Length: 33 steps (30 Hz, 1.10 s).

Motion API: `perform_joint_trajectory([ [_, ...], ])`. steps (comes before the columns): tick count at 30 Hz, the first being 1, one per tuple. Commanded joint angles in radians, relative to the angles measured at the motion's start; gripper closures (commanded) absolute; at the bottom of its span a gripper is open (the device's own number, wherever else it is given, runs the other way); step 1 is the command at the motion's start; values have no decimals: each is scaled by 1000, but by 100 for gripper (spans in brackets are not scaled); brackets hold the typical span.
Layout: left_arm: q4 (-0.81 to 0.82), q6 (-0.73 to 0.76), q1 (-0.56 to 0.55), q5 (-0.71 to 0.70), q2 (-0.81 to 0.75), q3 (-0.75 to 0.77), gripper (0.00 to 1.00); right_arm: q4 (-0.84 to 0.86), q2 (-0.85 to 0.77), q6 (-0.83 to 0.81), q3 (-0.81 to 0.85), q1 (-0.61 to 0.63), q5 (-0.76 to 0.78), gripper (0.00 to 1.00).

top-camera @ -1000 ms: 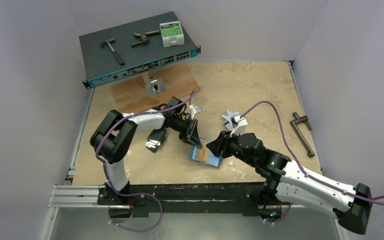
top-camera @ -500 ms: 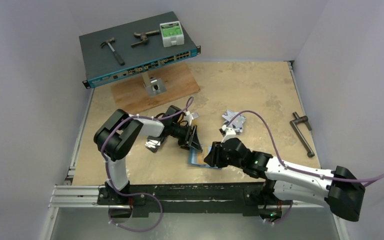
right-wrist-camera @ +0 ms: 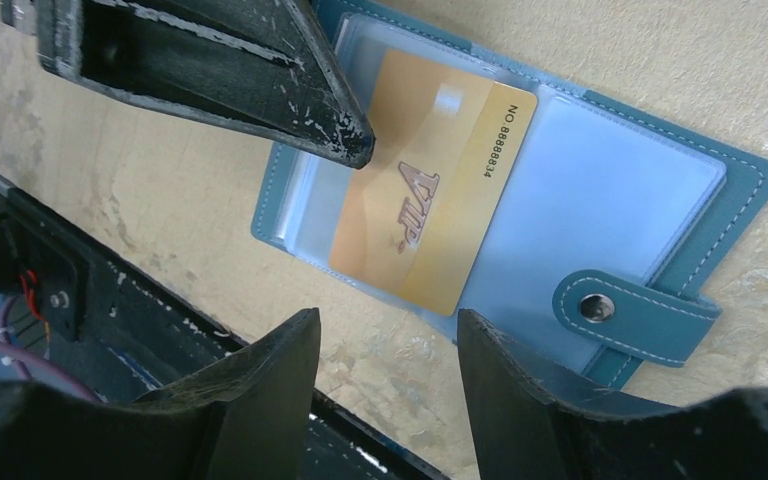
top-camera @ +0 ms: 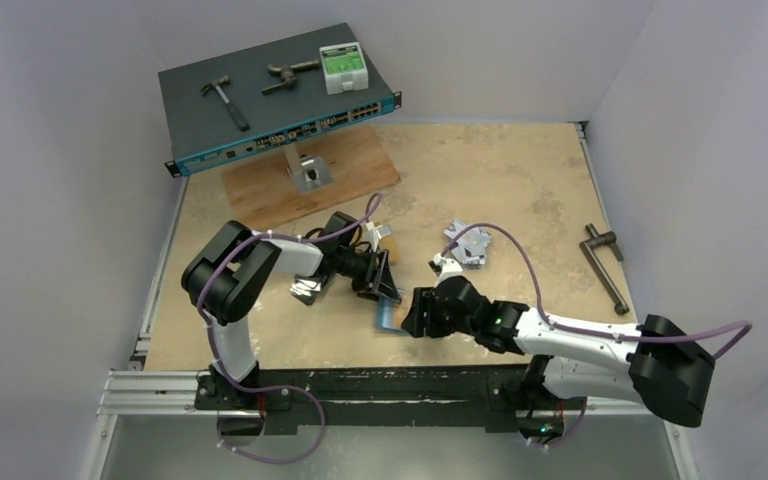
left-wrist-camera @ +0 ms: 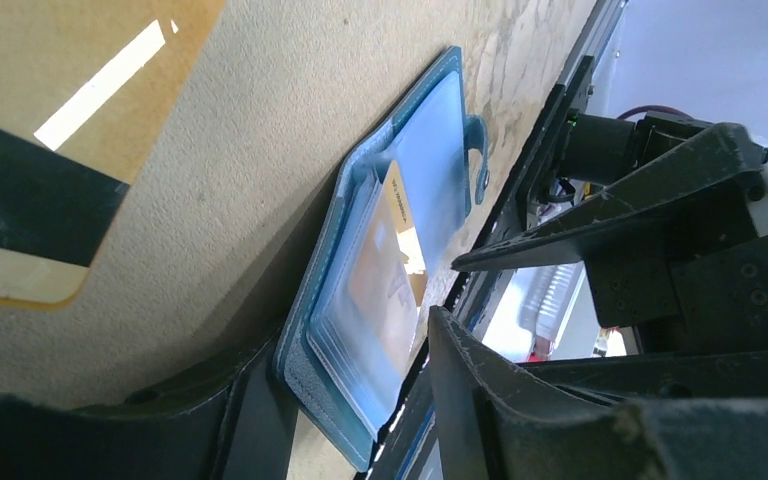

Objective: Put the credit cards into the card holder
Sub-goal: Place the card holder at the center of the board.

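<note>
Shifting left, the right tool [right-wrist-camera: 385,335] now overhangs the card holder [right-wrist-camera: 650,320].

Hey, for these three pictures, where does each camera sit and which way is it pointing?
Top external: fixed high behind the bases, looking down on the beige table; both the left arm and right arm show.
Left wrist: on the left arm, skimming low across the open teal-blue stitched card holder; own dark jaws at bottom.
Right wrist: looking down onto that holder's gold-orange plastic card; own jaws at bottom.
Both wrist views share holder and card.
</note>
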Motion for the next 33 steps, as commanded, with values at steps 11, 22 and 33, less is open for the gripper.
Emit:
perform_joint_trajectory([
  [11, 104, -29, 12, 11, 1, -14, 54, 98, 146, -86, 77, 6, 3, 45],
  [22, 121, -36, 15, 10, -5, -21, 54, 197, 230, -101, 102, 7, -61, 46],
  [33, 109, -32, 20, 9, -4, -21, 57, 91, 97, -81, 75, 4, -20, 46],
])
